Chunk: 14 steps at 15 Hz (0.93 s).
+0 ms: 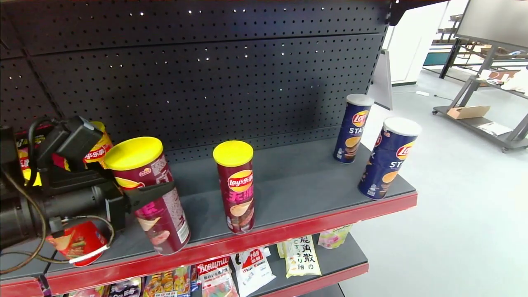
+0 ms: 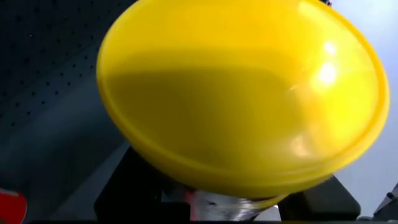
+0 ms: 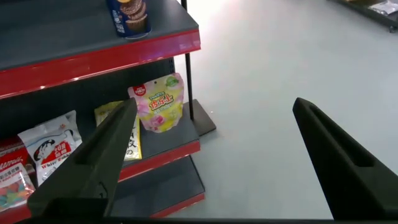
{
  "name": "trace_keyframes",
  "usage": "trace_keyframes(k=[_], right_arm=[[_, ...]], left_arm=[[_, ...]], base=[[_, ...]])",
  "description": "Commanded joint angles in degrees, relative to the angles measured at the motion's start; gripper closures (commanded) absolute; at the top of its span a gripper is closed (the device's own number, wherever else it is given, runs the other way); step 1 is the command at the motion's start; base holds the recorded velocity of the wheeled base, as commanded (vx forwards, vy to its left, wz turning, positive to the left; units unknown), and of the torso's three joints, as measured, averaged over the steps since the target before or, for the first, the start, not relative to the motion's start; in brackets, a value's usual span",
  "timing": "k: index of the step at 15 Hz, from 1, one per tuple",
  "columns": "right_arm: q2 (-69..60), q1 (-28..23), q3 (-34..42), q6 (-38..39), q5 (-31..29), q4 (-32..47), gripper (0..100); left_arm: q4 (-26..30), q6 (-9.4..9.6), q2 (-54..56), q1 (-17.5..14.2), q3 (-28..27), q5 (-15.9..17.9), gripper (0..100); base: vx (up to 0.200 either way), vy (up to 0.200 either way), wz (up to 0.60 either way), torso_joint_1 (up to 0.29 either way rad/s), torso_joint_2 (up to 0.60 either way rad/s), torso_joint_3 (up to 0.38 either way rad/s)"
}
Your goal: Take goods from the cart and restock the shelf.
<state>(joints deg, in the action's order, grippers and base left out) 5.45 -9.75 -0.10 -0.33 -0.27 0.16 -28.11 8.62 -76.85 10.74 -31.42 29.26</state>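
clamped in left gripper (image 1: 145,187): yellow-lidded can (image 1: 163,214), long axis tipped toward 11 o'clock, base at shelf (image 1: 288,185) front lip, bare room at 1 o'clock. right gripper (image 3: 214,118) gaping, empty.

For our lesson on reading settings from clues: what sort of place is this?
Probably a shop, or a mock-up of one: a red-edged display shelf with a pegboard back, chip cans standing on it, and snack bags on the lower shelf.

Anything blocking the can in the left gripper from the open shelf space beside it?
Nothing visible. The left gripper holds the can at the front edge of the shelf; bare shelf lies behind it, and the nearest standing can is apart to its right.
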Motion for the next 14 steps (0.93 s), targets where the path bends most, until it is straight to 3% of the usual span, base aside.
trace_keyframes(k=[1,4,6,10,14], right_arm=[[0.2,0.0,0.0,0.0,0.0,0.0,0],[0.2,0.0,0.0,0.0,0.0,0.0,0],[0.2,0.0,0.0,0.0,0.0,0.0,0],[0.2,0.0,0.0,0.0,0.0,0.0,0],[0.2,0.0,0.0,0.0,0.0,0.0,0]], left_arm=[[-3.8,-0.01,-5.3,1.9,0.0,-1.1,100],[-12.8,0.08,-10.8,3.5,0.0,-5.4,100],[-12.8,0.43,-11.8,3.5,-1.2,-5.4,100],[-13.2,0.35,-20.7,4.3,-10.8,-6.1,100],[-14.9,0.35,-26.7,4.0,-16.1,-6.7,100]], base=[[0.000,0.000,0.00,0.000,0.00,0.000],[0.000,0.000,0.00,0.000,0.00,0.000],[0.000,0.000,0.00,0.000,0.00,0.000],[0.000,0.000,0.00,0.000,0.00,0.000],[0.000,0.000,0.00,0.000,0.00,0.000]])
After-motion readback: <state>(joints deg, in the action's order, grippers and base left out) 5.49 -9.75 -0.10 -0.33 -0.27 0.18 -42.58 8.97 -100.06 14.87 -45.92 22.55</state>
